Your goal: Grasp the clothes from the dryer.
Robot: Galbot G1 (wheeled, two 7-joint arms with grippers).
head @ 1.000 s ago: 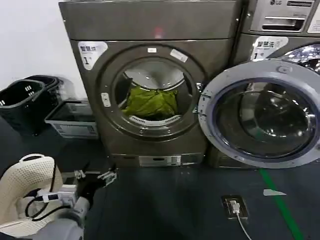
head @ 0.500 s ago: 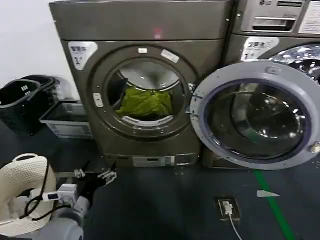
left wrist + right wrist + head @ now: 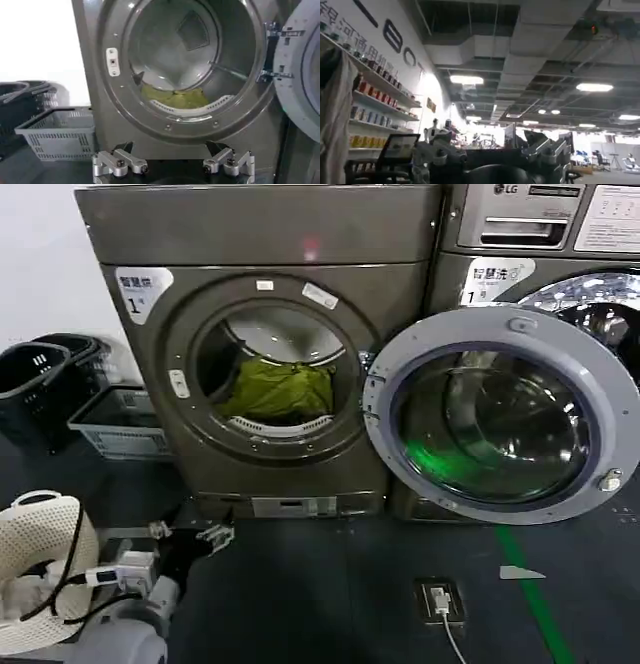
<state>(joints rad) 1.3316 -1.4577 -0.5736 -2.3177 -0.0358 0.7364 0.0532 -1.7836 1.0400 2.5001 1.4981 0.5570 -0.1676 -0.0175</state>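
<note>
The clothes were seen ungrasped inside the drum of the dryer, its door swung wide, while the left gripper, fingers spread and empty, was held low before the dryer, so reach and grasp remained
</note>
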